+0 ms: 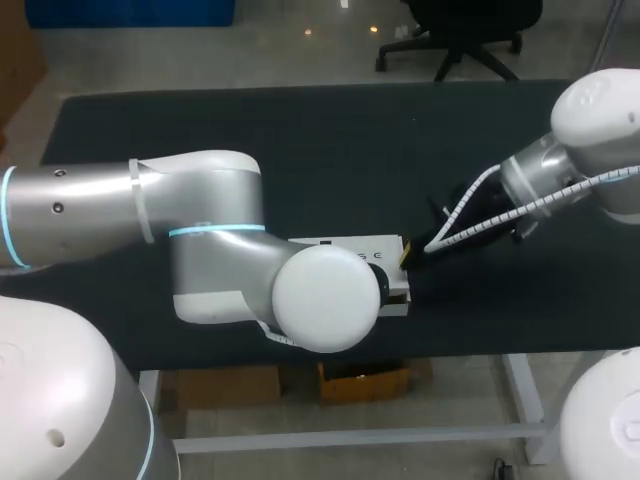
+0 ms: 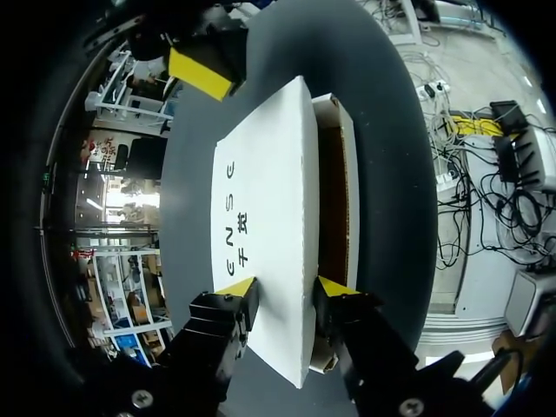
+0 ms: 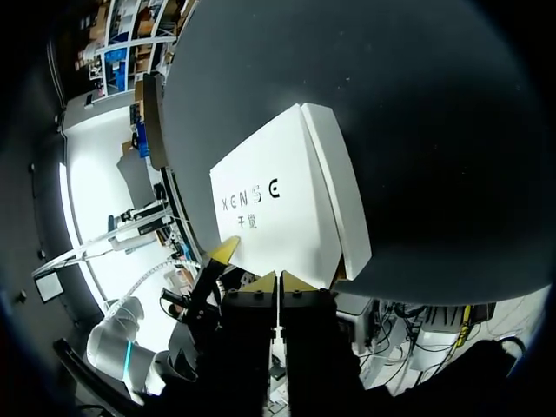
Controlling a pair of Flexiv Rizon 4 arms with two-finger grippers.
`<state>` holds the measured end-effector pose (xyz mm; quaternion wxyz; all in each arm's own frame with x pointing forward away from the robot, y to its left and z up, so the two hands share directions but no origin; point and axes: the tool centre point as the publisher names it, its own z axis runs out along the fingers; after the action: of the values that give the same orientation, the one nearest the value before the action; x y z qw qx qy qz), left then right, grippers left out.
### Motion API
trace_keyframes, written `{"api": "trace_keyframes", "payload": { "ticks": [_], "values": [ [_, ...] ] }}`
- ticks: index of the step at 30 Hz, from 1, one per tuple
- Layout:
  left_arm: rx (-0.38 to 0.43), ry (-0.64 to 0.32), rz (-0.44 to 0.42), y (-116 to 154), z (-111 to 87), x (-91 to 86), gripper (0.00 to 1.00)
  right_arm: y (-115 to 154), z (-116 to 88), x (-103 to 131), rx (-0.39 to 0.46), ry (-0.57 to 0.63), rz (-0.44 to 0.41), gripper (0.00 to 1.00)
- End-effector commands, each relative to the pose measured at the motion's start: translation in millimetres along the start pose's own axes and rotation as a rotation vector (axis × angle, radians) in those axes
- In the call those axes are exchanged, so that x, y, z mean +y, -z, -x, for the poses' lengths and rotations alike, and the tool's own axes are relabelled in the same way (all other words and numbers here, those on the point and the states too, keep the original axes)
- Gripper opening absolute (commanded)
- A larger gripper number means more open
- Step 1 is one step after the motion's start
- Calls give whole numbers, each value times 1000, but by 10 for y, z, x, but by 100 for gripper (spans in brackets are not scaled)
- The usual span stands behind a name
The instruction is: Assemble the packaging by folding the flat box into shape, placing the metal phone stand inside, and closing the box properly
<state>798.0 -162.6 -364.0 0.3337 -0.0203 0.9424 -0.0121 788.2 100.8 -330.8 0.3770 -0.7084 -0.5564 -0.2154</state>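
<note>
White carton, lid ajar, on dark worktop. Left hand parted astride lid edge, seemingly unclamped. Right hand closed, empty.

A long table fills the head view, its top covered in a dark, matte sheet, perhaps cloth or rubber; the material is hard to tell. The far edge runs across at 12 o'clock, the near edge at 6 o'clock. Below that near edge a white metal frame shows, with a slanted leg toward 5 o'clock.
</note>
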Motion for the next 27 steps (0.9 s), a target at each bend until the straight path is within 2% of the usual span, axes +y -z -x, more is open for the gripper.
{"api": "trace_keyframes", "payload": {
  "ticks": [1,11,27],
  "values": [
    [-5,2,4,1,-21,-8,42,-38,5,-19,-1,4,-1,0],
    [-4,3,3,-7,-26,-5,42,-113,104,6,3,-19,-20,0],
    [-4,5,3,-31,-36,7,42,-155,118,13,4,-27,-31,0]
  ]
}}
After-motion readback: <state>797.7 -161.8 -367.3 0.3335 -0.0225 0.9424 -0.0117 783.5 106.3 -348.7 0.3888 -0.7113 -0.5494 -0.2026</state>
